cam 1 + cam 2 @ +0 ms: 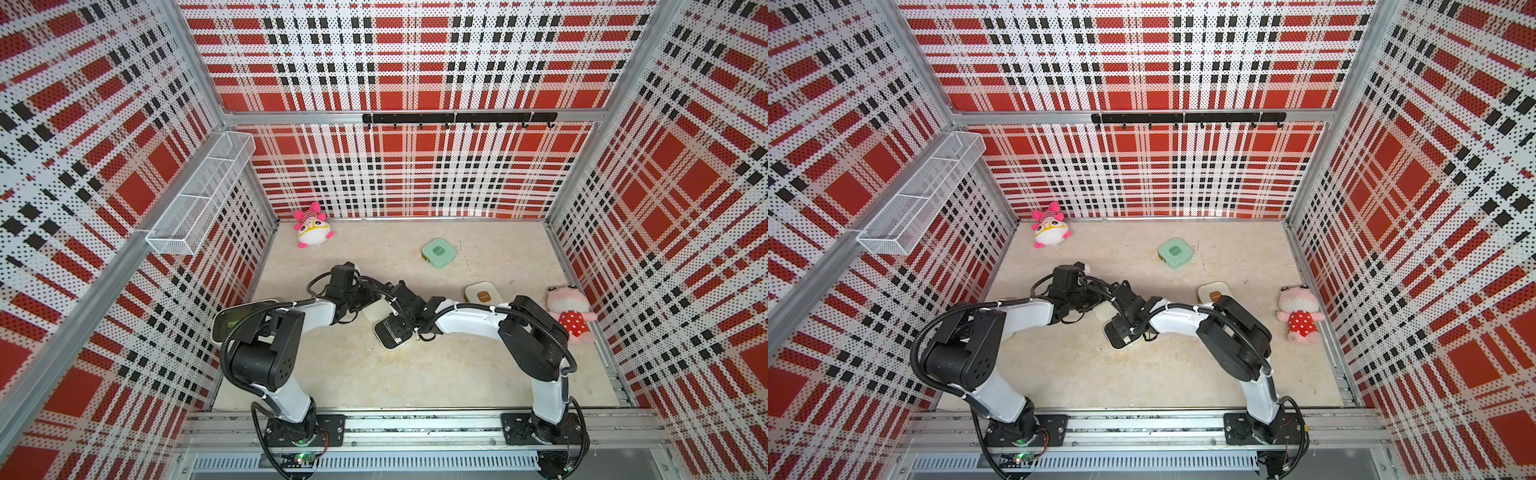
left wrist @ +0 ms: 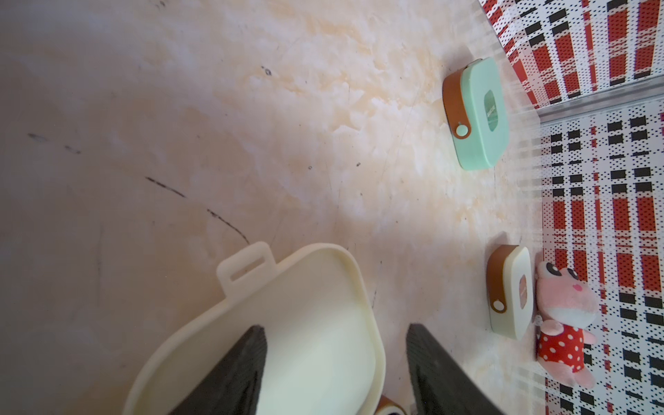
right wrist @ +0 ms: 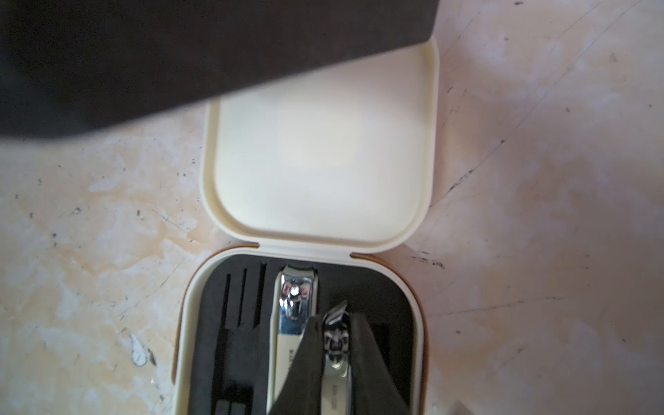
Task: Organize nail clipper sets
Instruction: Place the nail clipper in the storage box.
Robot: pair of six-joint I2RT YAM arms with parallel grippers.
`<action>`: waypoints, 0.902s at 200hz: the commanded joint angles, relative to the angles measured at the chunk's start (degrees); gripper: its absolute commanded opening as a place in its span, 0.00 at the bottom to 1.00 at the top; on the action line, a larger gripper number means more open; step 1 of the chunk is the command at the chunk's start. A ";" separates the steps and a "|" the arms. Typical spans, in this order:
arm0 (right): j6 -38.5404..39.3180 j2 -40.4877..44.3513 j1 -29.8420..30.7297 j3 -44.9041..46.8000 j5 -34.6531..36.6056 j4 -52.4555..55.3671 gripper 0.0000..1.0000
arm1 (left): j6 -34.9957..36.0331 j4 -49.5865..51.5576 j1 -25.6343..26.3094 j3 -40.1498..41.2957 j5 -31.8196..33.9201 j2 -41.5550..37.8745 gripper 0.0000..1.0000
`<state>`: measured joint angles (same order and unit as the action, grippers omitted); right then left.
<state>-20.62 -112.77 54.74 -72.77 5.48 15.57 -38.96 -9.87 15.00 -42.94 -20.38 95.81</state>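
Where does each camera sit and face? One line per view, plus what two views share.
Top views: high over the cell's front, looking down toward the back wall; left arm, right arm show whole.
Left wrist: on the left arm, facing across the floor toward the right wall; left end effector shows.
Right wrist: on the right arm, looking down into the open cream case; right end effector grips a small nail clipper.
Shared: both wrist views show the case's lid.
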 commanded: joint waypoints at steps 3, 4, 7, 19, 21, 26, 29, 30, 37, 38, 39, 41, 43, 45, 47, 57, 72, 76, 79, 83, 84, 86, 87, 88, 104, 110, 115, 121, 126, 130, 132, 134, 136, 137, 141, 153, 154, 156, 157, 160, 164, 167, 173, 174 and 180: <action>-0.12 0.12 0.45 0.61 -0.30 -1.05 0.13 | 0.55 -0.90 -0.34 0.75 -0.27 0.43 0.67; -0.12 0.15 0.41 0.66 -0.29 -1.02 0.13 | 0.55 -0.92 -0.38 0.75 -0.27 0.43 0.67; -0.12 0.17 0.45 0.62 -0.29 -0.99 0.13 | 0.53 -0.94 -0.40 0.75 -0.27 0.44 0.67; -0.05 0.18 0.44 0.46 -0.29 -0.91 0.13 | 0.55 -0.89 -0.40 0.81 -0.26 0.43 0.67; -0.04 0.16 0.45 0.42 -0.29 -0.90 0.13 | 0.55 -0.93 -0.37 0.83 -0.25 0.43 0.67; -0.03 0.14 0.45 0.43 -0.33 -0.90 0.13 | 0.60 -0.94 -0.36 0.84 -0.27 0.43 0.67; -0.03 0.07 0.53 0.44 -0.30 -0.94 0.13 | 0.56 -0.91 -0.40 0.84 -0.27 0.39 0.67; -0.03 0.08 0.49 0.44 -0.29 -0.92 0.13 | 0.55 -0.93 -0.36 0.84 -0.27 0.41 0.67; -0.03 -0.05 0.50 0.44 -0.33 -0.90 0.13 | 0.60 -0.92 -0.41 0.86 -0.27 0.35 0.67; -0.03 -0.07 0.52 0.44 -0.31 -0.90 0.13 | 0.62 -0.93 -0.41 0.85 -0.27 0.35 0.67; -0.03 -0.07 0.49 0.44 -0.30 -0.90 0.13 | 0.63 -0.94 -0.41 0.84 -0.27 0.34 0.67; -0.03 -0.14 0.53 0.44 -0.29 -0.92 0.13 | 0.64 -0.90 -0.37 0.84 -0.27 0.41 0.67; -0.03 -0.10 0.52 0.46 -0.22 -0.90 0.13 | 0.64 -0.93 -0.40 0.84 -0.25 0.40 0.67; -0.03 -0.15 0.49 0.44 -0.21 -0.90 0.13 | 0.64 -0.87 -0.41 0.84 -0.27 0.36 0.67; -0.03 -0.21 0.53 0.44 -0.20 -0.85 0.13 | 0.64 -0.92 -0.35 0.84 -0.21 0.39 0.67; -0.03 -0.26 0.54 0.61 -0.08 -0.82 0.13 | 0.60 -0.94 -0.36 0.95 -0.18 0.34 0.67; -0.11 -0.23 0.50 0.95 0.23 -0.72 0.13 | 0.64 -0.93 -0.41 1.08 -0.18 0.35 0.67; -0.12 -0.14 0.49 1.16 0.30 -0.75 0.13 | 0.70 -0.89 -0.40 1.02 -0.18 0.38 0.67; -0.12 -0.11 0.54 1.34 0.32 -0.80 0.13 | 0.72 -0.94 -0.41 1.08 -0.18 0.42 0.67; -0.12 0.01 0.53 1.51 0.40 -0.87 0.13 | 0.72 -0.94 -0.39 1.10 -0.18 0.43 0.67; -0.12 0.09 0.54 1.55 0.41 -0.88 0.13 | 0.72 -0.94 -0.36 1.10 -0.18 0.43 0.67; -0.12 0.16 0.54 1.73 0.41 -0.89 0.13 | 0.73 -0.90 -1.72 1.10 -0.18 0.45 0.67; -0.08 0.17 0.54 1.79 0.46 -0.94 0.13 | 0.73 -0.83 -1.95 1.10 -0.14 0.44 0.67; -0.10 0.22 0.54 1.86 0.48 -0.96 0.13 | 0.73 -0.84 -2.06 1.10 -0.16 0.48 0.67; -0.21 0.85 0.54 2.85 0.48 -1.32 0.13 | 0.82 -0.63 -2.31 1.11 -0.08 0.38 0.67; -0.25 1.01 0.54 3.19 0.42 -1.40 0.13 | 0.82 -0.67 -2.37 1.10 -0.03 0.35 0.67; -0.29 1.14 0.52 3.46 0.41 -1.50 0.12 | 0.90 -0.61 -2.49 1.10 -0.01 0.40 0.67; -0.30 1.32 0.54 3.82 0.41 -1.60 0.12 | 0.90 -0.64 -2.52 1.15 -0.01 0.45 0.67; -0.38 1.48 0.54 4.08 0.41 -1.75 0.12 | 0.90 -0.56 -2.51 1.10 -0.01 0.51 0.67; -0.38 1.61 0.54 4.33 0.41 -1.90 0.12 | 0.90 -0.59 -2.45 1.10 0.01 0.52 0.67; -0.49 1.59 0.54 4.42 0.41 -1.94 0.12 | 0.90 -0.59 -2.48 1.10 0.06 0.52 0.67; -0.48 1.63 0.54 4.51 0.41 -2.03 0.12 | 0.90 -0.55 -2.49 1.10 0.07 0.63 0.67; -0.47 1.71 0.54 4.55 0.35 -2.04 0.12 | 0.90 -0.51 -2.45 1.10 0.12 0.61 0.67; -0.47 1.69 0.54 4.65 0.34 -2.04 0.12 | 0.95 -0.51 -2.49 1.10 0.14 0.61 0.67; -0.54 1.82 0.59 4.78 0.33 -2.11 0.12 | 0.99 -0.42 -2.49 1.10 0.17 0.68 0.67; -0.56 1.94 0.62 5.18 0.31 -2.26 0.12 | 0.99 -0.30 -2.59 1.10 0.25 0.78 0.67; -0.56 1.94 0.67 5.18 0.32 -2.28 0.12 | 0.99 -0.31 -2.60 1.10 0.25 0.78 0.67; -0.56 1.94 0.68 5.29 0.32 -2.30 0.12 | 0.99 -0.32 -2.63 1.10 0.25 0.78 0.67; -0.60 1.94 0.70 5.33 0.37 -2.30 0.12 | 0.99 -0.33 -2.62 1.10 0.30 0.78 0.67; -0.61 2.06 0.72 5.33 0.41 -2.36 0.12 | 1.07 -0.29 -2.66 1.10 0.34 0.85 0.67; -0.65 2.03 0.77 5.40 0.50 -2.30 0.12 | 1.08 -0.32 -2.63 1.10 0.34 0.87 0.67; -0.65 2.03 0.80 5.56 0.54 -2.32 0.12 | 1.08 -0.26 -2.72 1.10 0.34 0.87 0.67; -0.64 2.03 0.88 5.71 0.59 -2.35 0.12 | 1.08 -0.24 -2.79 1.11 0.34 0.87 0.66; -0.65 2.03 0.89 5.75 0.59 -2.32 0.12 | 1.08 -0.24 -2.74 1.10 0.34 0.87 0.66; -0.72 2.09 0.89 5.91 0.57 -2.30 0.12 | 1.10 -0.23 -2.72 1.10 0.34 0.86 0.66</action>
<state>-21.45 -111.68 54.96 -68.55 5.43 11.05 -38.76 -9.87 12.56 -42.46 -20.34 96.07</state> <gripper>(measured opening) 0.145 0.665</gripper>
